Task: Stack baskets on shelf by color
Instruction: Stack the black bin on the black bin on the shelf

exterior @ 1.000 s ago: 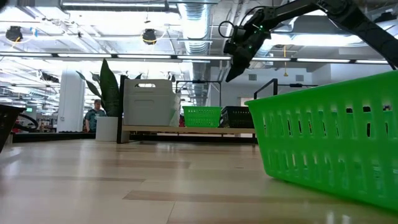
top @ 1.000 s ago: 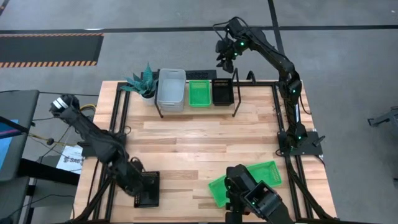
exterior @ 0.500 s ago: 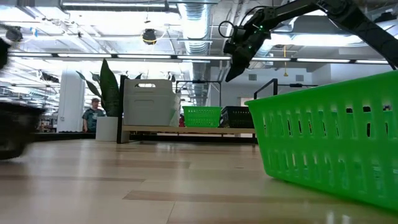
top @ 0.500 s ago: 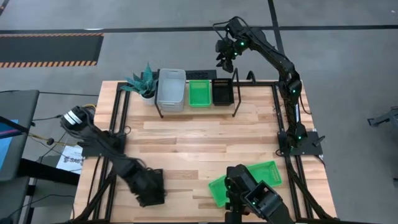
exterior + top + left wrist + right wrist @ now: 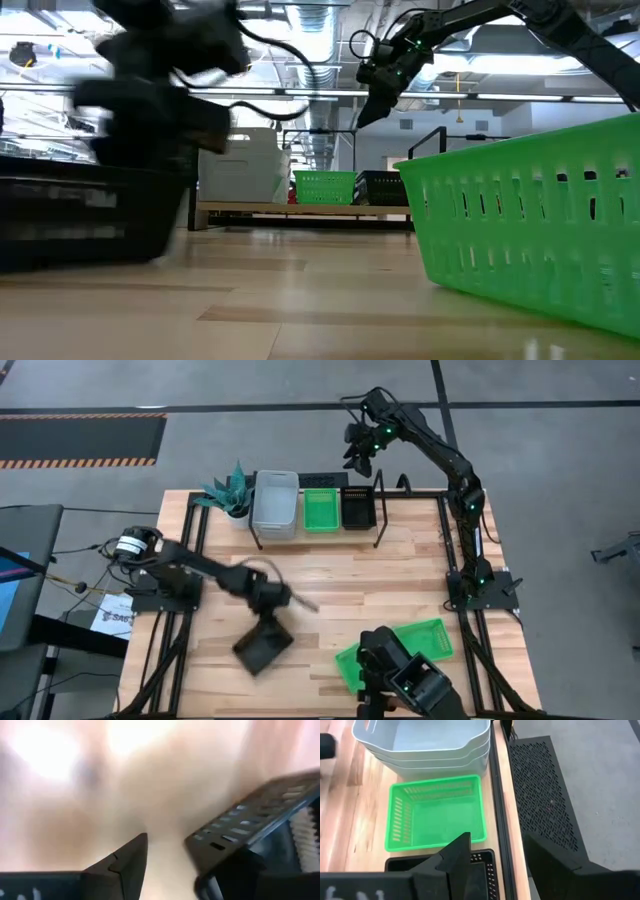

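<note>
Black slot-sided plastic basket [image 5: 264, 645] hangs tilted from the left gripper [image 5: 268, 618], its rim pinched between the jaws, above the wooden table [image 5: 330, 575] and well in front of the black wire-frame shelf [image 5: 375, 525]. On that shelf sit a stack of grey-white translucent baskets [image 5: 276, 503], 1 bright green basket [image 5: 321, 509] and 1 black basket [image 5: 358, 507]. The right gripper [image 5: 357, 457] hovers behind the shelf, jaws spread, holding nothing. Near the table's front edge lie 2 green baskets [image 5: 400, 651].
</note>
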Controlling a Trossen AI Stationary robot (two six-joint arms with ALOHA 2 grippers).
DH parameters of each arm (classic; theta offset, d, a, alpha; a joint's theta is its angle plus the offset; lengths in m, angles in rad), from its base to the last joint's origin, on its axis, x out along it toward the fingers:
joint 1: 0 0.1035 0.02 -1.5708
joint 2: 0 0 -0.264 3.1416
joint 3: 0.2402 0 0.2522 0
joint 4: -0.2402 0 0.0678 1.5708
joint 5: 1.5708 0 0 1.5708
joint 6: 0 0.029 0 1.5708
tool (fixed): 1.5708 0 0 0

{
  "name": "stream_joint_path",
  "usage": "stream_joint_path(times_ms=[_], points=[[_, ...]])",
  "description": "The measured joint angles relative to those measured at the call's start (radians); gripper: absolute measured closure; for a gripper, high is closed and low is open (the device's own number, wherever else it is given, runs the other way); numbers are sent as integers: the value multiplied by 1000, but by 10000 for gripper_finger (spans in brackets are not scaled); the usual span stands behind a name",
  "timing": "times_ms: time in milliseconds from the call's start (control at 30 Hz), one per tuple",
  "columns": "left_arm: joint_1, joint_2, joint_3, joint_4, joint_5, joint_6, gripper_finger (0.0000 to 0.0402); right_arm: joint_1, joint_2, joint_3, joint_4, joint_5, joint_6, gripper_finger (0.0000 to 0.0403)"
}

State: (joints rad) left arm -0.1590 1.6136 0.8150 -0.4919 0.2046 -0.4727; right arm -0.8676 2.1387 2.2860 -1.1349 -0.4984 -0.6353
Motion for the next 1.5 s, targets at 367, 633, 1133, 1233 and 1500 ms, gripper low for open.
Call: stream_joint_path(times_ms=[367, 633, 1133, 1233, 1500], points=[[365, 9, 29, 208, -8, 267, 207, 10, 0, 0, -17, 0, 4, 198], [498, 9, 115, 474, 53, 207, 207, 11, 0, 0, -54, 0, 68, 198], [518, -212, 663, -362, -50, 318, 207, 159, 0, 0, -217, 0, 368, 198], [511, -280, 731, -460, -172, 294, 207, 231, 0, 0, -218, 4, 469, 198], [506, -481, 755, -502, -372, 154, 207, 517, 12, -2, -208, 348, 739, 198]])
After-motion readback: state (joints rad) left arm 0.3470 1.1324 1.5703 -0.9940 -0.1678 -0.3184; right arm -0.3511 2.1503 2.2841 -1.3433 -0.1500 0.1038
